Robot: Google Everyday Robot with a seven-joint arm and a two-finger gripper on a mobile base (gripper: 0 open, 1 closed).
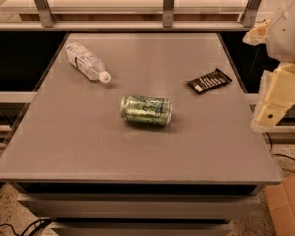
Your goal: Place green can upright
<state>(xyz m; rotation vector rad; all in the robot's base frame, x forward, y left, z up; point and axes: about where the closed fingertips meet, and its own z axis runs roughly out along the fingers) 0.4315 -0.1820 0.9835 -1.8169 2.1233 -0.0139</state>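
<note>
Green can (146, 110): lying on its side near the middle of the grey table (137, 156), long axis running roughly left to right. It is not upright. Nothing touches it, and bare tabletop surrounds it on all sides. Which end carries the pull tab cannot be made out.

Clear plastic bottle (87, 62): also on its side, towards the far left corner of the table and well apart from the can. Its white cap (105, 76) points towards the middle of the table.

Dark snack wrapper (209, 80): flat on the table, beyond the can and to its right, near the right edge. It is set at an angle and has pale print on it.

Gripper (273, 107): off the table, hanging just beyond the right edge, roughly level with the can but well apart from it. It holds nothing that can be seen. It is fully open. The cream arm casing rises above it towards the top right corner.

Surroundings: metal frame posts (168, 4) stand behind the far edge of the table. A cardboard box (287, 205) sits on the floor at the lower right.
</note>
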